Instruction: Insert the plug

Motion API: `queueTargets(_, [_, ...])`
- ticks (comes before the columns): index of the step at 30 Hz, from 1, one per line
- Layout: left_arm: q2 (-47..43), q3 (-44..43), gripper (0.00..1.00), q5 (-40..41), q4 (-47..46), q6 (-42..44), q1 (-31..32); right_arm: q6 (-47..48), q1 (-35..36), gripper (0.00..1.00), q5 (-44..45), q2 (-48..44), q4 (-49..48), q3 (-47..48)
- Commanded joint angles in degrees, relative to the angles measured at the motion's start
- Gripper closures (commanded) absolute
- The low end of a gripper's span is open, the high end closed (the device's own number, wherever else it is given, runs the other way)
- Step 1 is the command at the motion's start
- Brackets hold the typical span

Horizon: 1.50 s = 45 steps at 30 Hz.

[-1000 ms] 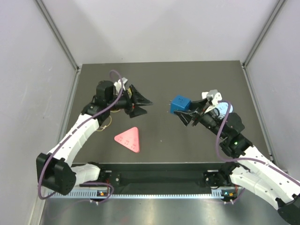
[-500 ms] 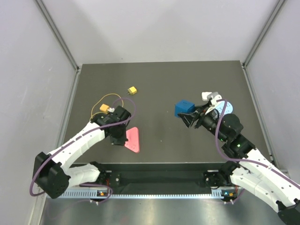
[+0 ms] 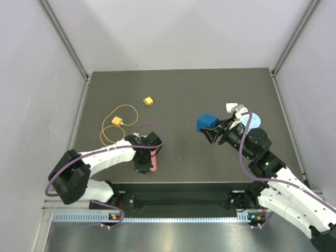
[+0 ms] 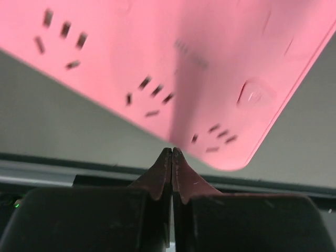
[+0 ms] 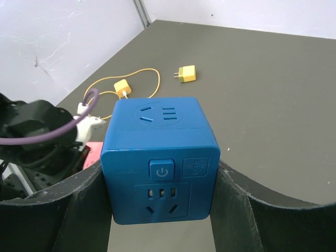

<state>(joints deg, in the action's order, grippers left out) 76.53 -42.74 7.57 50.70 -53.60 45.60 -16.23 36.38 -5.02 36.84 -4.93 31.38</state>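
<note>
The left tool [image 4: 171,154] has swung to the desk's [image 3: 210,89] near edge and closed together, empty, over the pink socket plate [image 4: 157,63], while the right tool [image 3: 213,132] clamps the blue socket cube [image 3: 207,122], leaving the yellow plug [image 3: 148,101] ungrasped toward the far-left corner.

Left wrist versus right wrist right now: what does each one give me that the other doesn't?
Only the left wrist view shows the face of the pink socket panel with its slot groups, and the left claw shut just below its edge. Only the right wrist view shows the blue socket cube gripped in the right claw, a loose yellow plug, a yellow plug on a looped cord, and the left arm with its purple cable. Both show the dark table; the right wrist view also catches a sliver of the pink panel beside the left arm.
</note>
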Motion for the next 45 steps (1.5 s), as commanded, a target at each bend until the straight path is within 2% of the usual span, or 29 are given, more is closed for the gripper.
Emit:
queueTargets(1, [3.0,-1.46,1.0,2.27,-7.44,-2.65,0.54,0.76,-0.61,1.0,-0.08,-2.47,-3.51,0.26])
queueTargets(5, [9.83,-6.63,1.0,4.55,-14.2,-1.07,0.71,0.5,-0.7,1.0,-0.17,-3.7,-2.81,0.35])
queueTargets(7, [14.15,-10.24,1.0,6.39,-14.66,0.25,0.71,0.5,-0.7,1.0,0.18,-3.44,-1.49,0.97])
queueTargets(8, [18.35,-15.3,1.0,6.49,-14.66,2.08,0.97,0.24,-0.7,1.0,0.27,-3.27,-0.79,1.32])
queueTargets(11, [23.47,-25.5,1.0,5.62,-14.58,4.72,2.46,-0.2,-0.7,1.0,0.27,-1.78,1.93,2.81])
queueTargets(14, [24.28,-33.08,1.0,4.91,-10.89,6.4,2.74,-1.34,-0.7,1.0,0.27,1.56,6.41,5.62])
queueTargets(16, [22.44,-34.16,1.0,4.91,-7.91,7.54,2.21,-1.96,-0.7,1.0,-0.69,5.84,9.48,9.13])
queueTargets(20, [13.85,-29.26,1.0,5.7,-5.43,10.18,-4.8,-4.16,-0.35,1.0,0.8,15.26,24.13,18.0])
queueTargets(22, [10.32,-25.83,1.0,8.41,-6.22,11.5,-8.85,-3.9,0.35,1.0,2.37,19.92,27.67,22.57])
queueTargets(23, [7.69,-22.77,1.0,9.47,-8.14,12.9,-13.91,-3.72,1.14,1.0,2.99,21.24,29.08,23.89])
queueTargets(25, [6.18,-19.77,1.0,5.72,-10.17,14.4,-20.35,-3.81,2.37,1.0,4.84,25.98,34.09,28.64])
queueTargets(26, [5.65,-19.4,1.0,3.52,-11.57,15.54,-26.12,-3.98,4.03,1.0,7.1,27.57,35.67,32.22])
queueTargets(28, [5.82,-19.05,1.0,0.25,-12.55,16.25,-29.33,-4.68,5.97,1.0,10.19,32.84,39.81,35.93])
queueTargets(33, [6.88,-16.51,1.0,1.84,-14.03,15.99,-29.69,-7.76,13.71,1.0,16.43,45.57,43.68,46.92])
queueTargets(37, [7.49,-10.18,1.0,-5.71,-18.7,15.2,-32.33,-9.35,18.02,1.0,16.53,54.64,45.97,54.83])
queueTargets(41, [9.42,-6.22,1.0,-16.51,-22.74,12.92,-32.86,-10.84,20.48,1.0,16.18,62.73,47.28,60.28])
queueTargets(45, [9.6,-4.19,1.0,-20.05,-24.6,12.03,-32.95,-13.04,21.89,1.0,16.18,66.77,46.85,61.96])
